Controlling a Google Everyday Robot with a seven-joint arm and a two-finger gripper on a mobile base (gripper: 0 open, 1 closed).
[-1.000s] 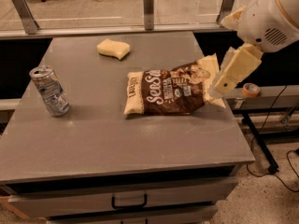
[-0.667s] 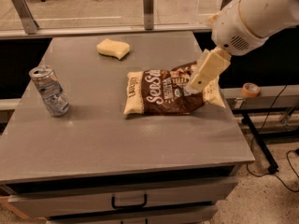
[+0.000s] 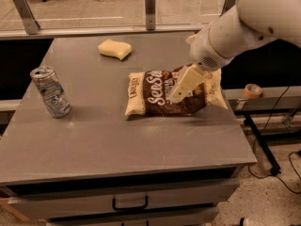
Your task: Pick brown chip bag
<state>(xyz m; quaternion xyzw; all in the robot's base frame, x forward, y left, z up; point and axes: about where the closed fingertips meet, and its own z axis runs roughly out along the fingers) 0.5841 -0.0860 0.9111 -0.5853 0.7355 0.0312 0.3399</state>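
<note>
The brown chip bag [image 3: 157, 94] lies flat on the grey table [image 3: 113, 135], right of centre, dark brown with cream ends and white lettering. My gripper [image 3: 178, 97] reaches in from the upper right on the white arm [image 3: 244, 22]. Its cream-coloured fingers [image 3: 186, 81] hang over the right half of the bag and hide part of it. I cannot tell whether they touch the bag.
A silver drink can [image 3: 51, 92] stands at the table's left side. A pale-yellow sponge block [image 3: 114, 48] lies at the back. A glass railing [image 3: 108, 4] runs behind the table. A roll of tape [image 3: 252, 90] sits on a ledge at the right. A drawer handle [image 3: 129, 205] is below.
The arm has swung left, carrying the gripper from the bag's right end to over its right half. The bag, can and sponge have not moved.
</note>
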